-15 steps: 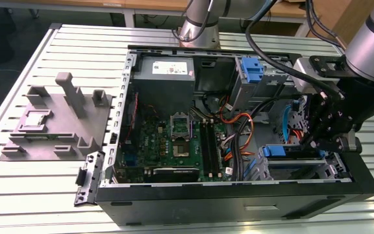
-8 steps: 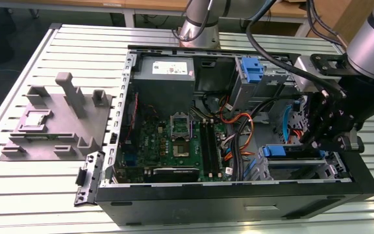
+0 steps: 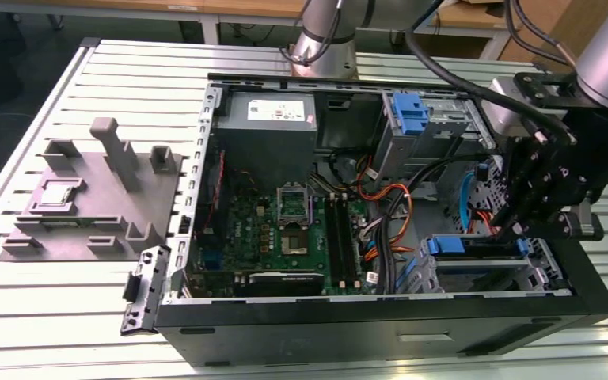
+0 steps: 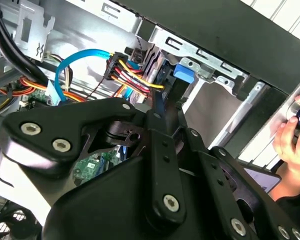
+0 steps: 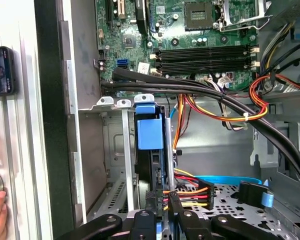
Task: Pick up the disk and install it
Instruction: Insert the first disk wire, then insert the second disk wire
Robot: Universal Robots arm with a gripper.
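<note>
The disk point(image 3: 457, 245) stands on edge in the drive cage at the front corner of the open computer case point(image 3: 389, 317), on the exterior view's right. Its blue bracket point(image 5: 150, 132) faces the motherboard. My gripper point(image 3: 511, 234) hangs over that cage, at the disk's outer end. In the first wrist view the black fingers point(image 5: 182, 216) sit on either side of the disk's dark edge point(image 5: 153, 172), and my gripper point(image 5: 164, 212) looks shut on it. My gripper point(image 4: 161, 107) narrows to a point just below the blue bracket tab point(image 4: 184, 72). A bundle of yellow, red and black wires point(image 5: 187, 192) runs close beside the fingers.
The case holds a motherboard point(image 3: 283, 229), a grey power-supply box point(image 3: 267, 119), orange and black cables point(image 3: 389, 206) and a second blue bracket point(image 3: 410, 111) in the upper bay. A grey fixture point(image 3: 93, 198) lies on the slatted table. A person's hand point(image 4: 290, 135) rests outside the case wall.
</note>
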